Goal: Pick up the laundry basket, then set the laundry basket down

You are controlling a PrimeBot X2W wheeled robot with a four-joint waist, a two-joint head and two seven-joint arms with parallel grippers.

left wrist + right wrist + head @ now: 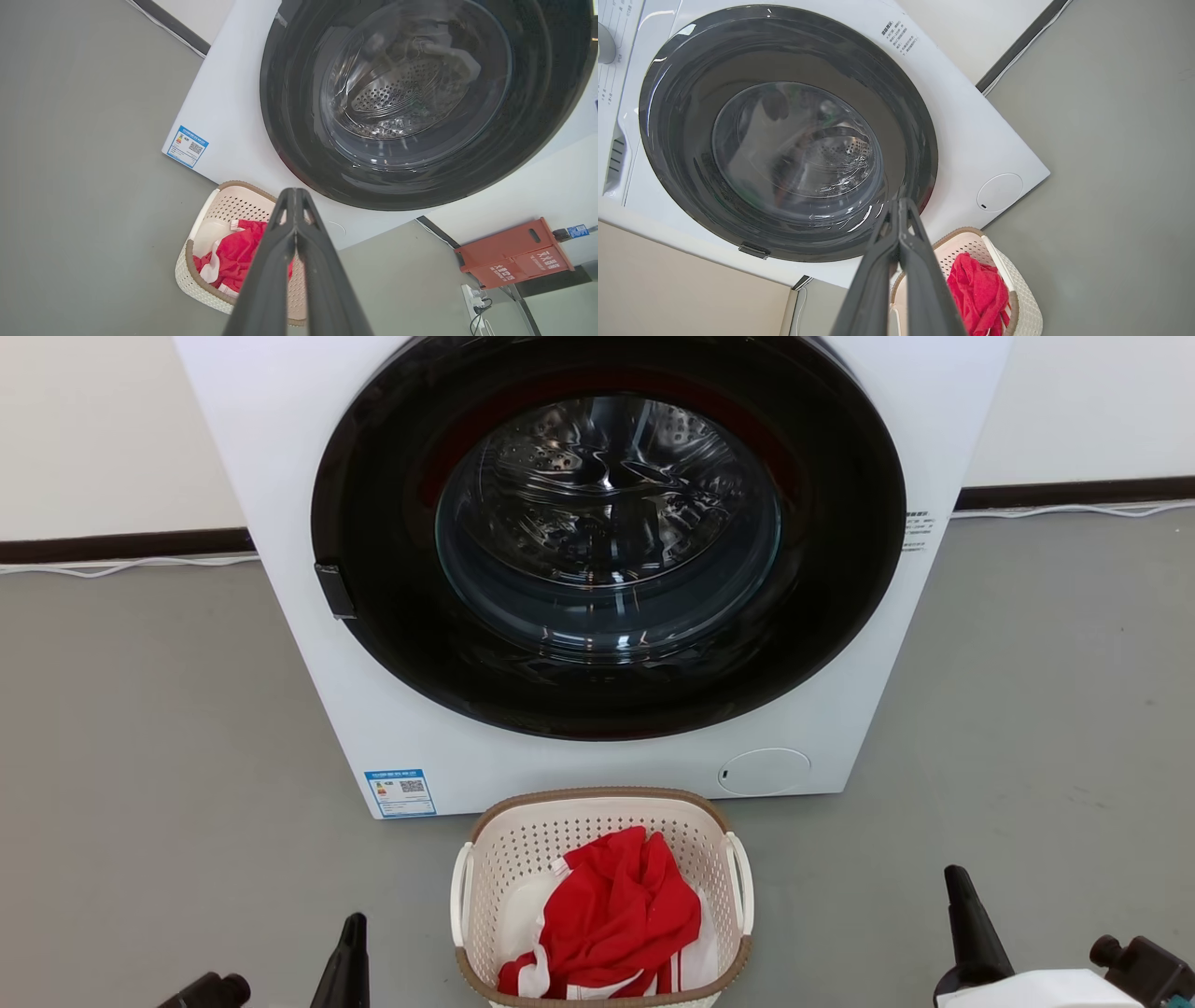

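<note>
The laundry basket (pixel 597 831) stands on the grey floor just in front of the washing machine, cream-white and perforated with a brown rim and white side handles. Red and white clothes (pixel 611 915) lie inside it. My left gripper (pixel 353 933) sits low to the basket's left, apart from it. My right gripper (pixel 962 905) sits low to the basket's right, also apart. In the left wrist view my left gripper (pixel 294 196) has its fingers pressed together, empty, with the basket (pixel 205 284) beyond. In the right wrist view my right gripper (pixel 901 207) is likewise shut and empty, the basket (pixel 1022 298) at lower right.
The large white washing machine (pixel 308 457) with its dark round door (pixel 607 532) shut rises right behind the basket. Grey floor (pixel 140 756) spreads on both sides. An orange-red box (pixel 514 252) and a power strip (pixel 474 296) lie by the wall.
</note>
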